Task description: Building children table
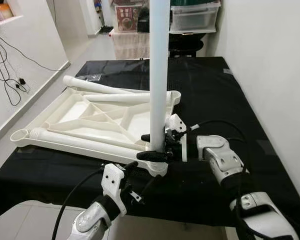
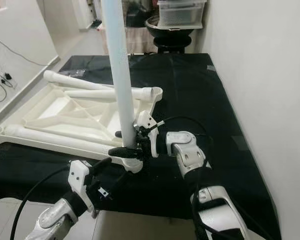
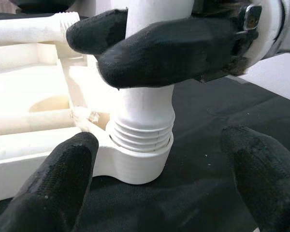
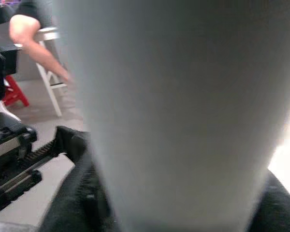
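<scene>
An upturned white plastic table top (image 1: 80, 112) lies on the black-covered table (image 1: 215, 90). One white leg (image 1: 159, 75) stands upright in the near right corner socket (image 3: 135, 164), with a few screw threads showing above the socket rim. My right gripper (image 1: 155, 146) is shut on this leg just above the socket, its fingers (image 3: 159, 48) wrapped round the tube. Just below the corner at the table's front edge, my left gripper (image 1: 142, 175) is open, its fingers (image 3: 53, 183) either side of the socket without touching it. Three loose legs (image 1: 115, 98) lie on the table top.
A white wall runs close along the table's right side. Clear storage boxes (image 1: 195, 17) and a black chair (image 1: 185, 45) stand behind the far end. Cables (image 1: 10, 75) hang on the left wall. A person's arm (image 4: 34, 38) and a white stool show in the right wrist view.
</scene>
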### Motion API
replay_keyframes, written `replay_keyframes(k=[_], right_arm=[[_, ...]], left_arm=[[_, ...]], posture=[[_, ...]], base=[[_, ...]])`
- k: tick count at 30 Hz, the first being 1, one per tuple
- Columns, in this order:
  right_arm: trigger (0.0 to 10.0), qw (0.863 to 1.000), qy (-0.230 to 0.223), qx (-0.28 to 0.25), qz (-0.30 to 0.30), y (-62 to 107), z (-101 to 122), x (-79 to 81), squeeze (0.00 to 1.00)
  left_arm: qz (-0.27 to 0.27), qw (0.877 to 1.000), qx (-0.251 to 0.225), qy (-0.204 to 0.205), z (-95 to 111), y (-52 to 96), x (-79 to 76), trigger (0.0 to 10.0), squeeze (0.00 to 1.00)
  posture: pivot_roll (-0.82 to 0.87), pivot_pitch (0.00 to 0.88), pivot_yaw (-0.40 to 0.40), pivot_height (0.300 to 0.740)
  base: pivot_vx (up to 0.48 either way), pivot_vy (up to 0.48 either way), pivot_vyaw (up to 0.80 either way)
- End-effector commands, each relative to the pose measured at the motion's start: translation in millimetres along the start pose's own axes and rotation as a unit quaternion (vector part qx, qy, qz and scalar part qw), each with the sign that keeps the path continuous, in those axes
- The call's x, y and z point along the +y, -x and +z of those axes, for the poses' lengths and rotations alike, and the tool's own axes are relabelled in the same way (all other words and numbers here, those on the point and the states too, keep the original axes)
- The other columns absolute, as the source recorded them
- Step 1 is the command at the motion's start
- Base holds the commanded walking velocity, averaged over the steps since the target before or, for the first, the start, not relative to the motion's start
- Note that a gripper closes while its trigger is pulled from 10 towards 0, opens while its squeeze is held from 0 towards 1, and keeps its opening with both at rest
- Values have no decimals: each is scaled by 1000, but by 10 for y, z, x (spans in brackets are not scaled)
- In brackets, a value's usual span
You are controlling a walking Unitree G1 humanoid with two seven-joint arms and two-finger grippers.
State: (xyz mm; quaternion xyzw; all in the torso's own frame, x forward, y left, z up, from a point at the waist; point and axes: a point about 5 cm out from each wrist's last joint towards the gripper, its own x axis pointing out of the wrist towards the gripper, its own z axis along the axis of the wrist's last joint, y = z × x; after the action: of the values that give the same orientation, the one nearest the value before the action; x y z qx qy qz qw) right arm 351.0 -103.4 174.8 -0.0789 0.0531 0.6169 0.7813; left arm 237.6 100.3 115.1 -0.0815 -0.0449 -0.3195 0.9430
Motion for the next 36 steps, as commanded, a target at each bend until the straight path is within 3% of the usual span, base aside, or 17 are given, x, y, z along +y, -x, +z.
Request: replay_keyframes(k=[1, 9, 10, 11, 13, 15, 16, 18, 19, 21, 22, 28, 31, 32, 34, 35, 36], right_arm=[[0, 1000, -5, -1, 9, -74, -33, 24, 0], [0, 998, -1, -13, -56, -20, -80, -37, 0], [0, 997, -1, -14, -76, -2, -94, -56, 0], [0, 986, -9, -2, -167, 61, -195, -84, 0], [0, 982, -11, 1, -187, 75, -223, -91, 0], [0, 961, -33, -4, -274, 64, -322, -33, 0], [0, 961, -33, -4, -274, 64, -322, -33, 0], [0, 906, -69, 17, -417, -19, -510, 274, 0], [0, 890, -76, 18, -448, -49, -533, 389, 0], [0, 892, -79, 18, -445, -131, -538, 481, 0], [0, 903, -73, 20, -423, -221, -540, 510, 0], [0, 907, -68, 24, -416, -272, -536, 467, 0], [0, 917, -71, 24, -393, -306, -502, 452, 0], [10000, 918, -72, 24, -389, -314, -488, 455, 0], [10000, 929, -68, 9, -363, -323, -420, 448, 0], [10000, 945, -63, -15, -319, -330, -297, 469, 1000], [10000, 960, -53, -38, -273, -324, -180, 490, 1000]], left_arm=[[3, 1000, 6, -5, -29, 5, -1, 10000, 0], [4, 1000, 5, -4, -28, 11, -9, 10000, 0], [4, 1000, 5, -4, -27, 12, -9, 10000, 0], [4, 1000, 5, -3, -24, 17, -4, 10000, 0], [4, 1000, 4, -3, -23, 18, -3, 10000, 0], [4, 1000, 3, -3, -12, 30, 4, 10000, 0], [4, 1000, 3, -3, -12, 30, 4, 10000, 0], [5, 1000, 3, -4, 3, 43, 26, 10000, 0], [5, 1000, 3, -4, 7, 46, 37, 10000, 0], [5, 1000, 4, -5, 8, 46, 45, 10000, 0], [5, 1000, 4, -5, 8, 39, 52, 10000, 0], [0, 1000, 6, -4, 5, 22, 54, 10000, 0], [6, 1000, 4, -6, 10, 22, 59, 10000, 0], [8, 1000, 4, -6, 11, 22, 60, 10000, 0], [9, 1000, 3, -7, 12, 19, 59, 10000, 0], [9, 1000, 3, -6, 10, 16, 56, 10000, 0], [9, 1000, 3, -6, 9, 13, 53, 10000, 0]], posture=[[54, 57, 46, 740], [46, 66, 48, 740], [46, 66, 48, 740], [40, 71, 48, 740], [40, 71, 48, 740], [27, 82, 46, 740], [27, 82, 46, 740], [18, 95, 57, 740], [13, 94, 62, 740], [-1, 87, 71, 740], [3, 85, 68, 740], [17, 82, 60, 740], [22, 84, 55, 740], [22, 84, 55, 740], [26, 81, 54, 740], [22, 79, 54, 740], [22, 79, 54, 740]], base=[[0, 0, 0], [0, 0, 0], [0, 0, 0], [0, 0, 0], [0, 0, 0], [0, 0, 0], [0, 0, 0], [0, 0, 0], [0, 0, 0], [0, 0, 0], [0, 0, 0], [0, 0, 0], [0, 0, 0], [0, 0, 0], [0, 0, 0], [0, 0, 0], [0, 0, 0]])
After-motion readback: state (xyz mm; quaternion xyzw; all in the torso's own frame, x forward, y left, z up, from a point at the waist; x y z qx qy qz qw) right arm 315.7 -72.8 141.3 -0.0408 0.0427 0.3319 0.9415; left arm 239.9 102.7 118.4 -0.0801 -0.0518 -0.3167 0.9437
